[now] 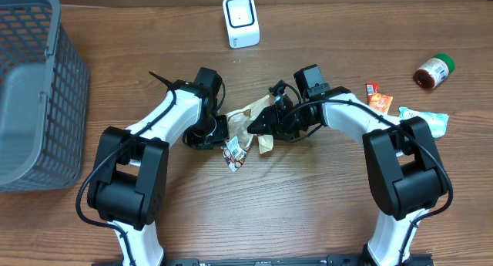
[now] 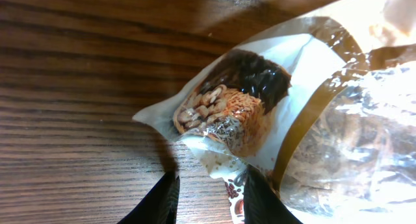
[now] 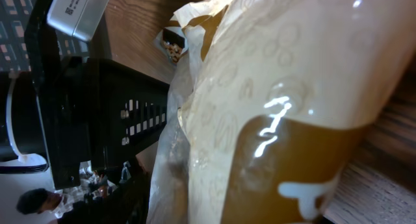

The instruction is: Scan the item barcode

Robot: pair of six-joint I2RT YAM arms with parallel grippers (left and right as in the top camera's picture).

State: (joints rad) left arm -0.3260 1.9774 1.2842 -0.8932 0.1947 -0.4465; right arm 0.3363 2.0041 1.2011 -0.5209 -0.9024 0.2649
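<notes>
The scan does not look done yet: the snack bag sits between the two arms on the robot's side of the scanner, near it but clearly apart, and it is not held up to the scanner. The pick-up stage seems under way, since the overhead view shows the bag bunched between both wrists rather than lying flat on the tabletop, though I cannot tell whether it is clear of the wood. The left pincer has its fingers a modest way apart with the bag's printed corner between them, against one finger; whether that is a real pinch I cannot tell. The right pincer is up against the bag from the other side. Glossy cream and brown film fills its own camera, hiding the fingers; it stands about half open, but I cannot tell whether it grips. No barcode shows in any view. Left to do, as I judge it: find the code, secure the bag, carry it to the scanner and face the code to it. The basket, well off to the scanner's left, and the jar and loose packets, off to its right, play no part now
</notes>
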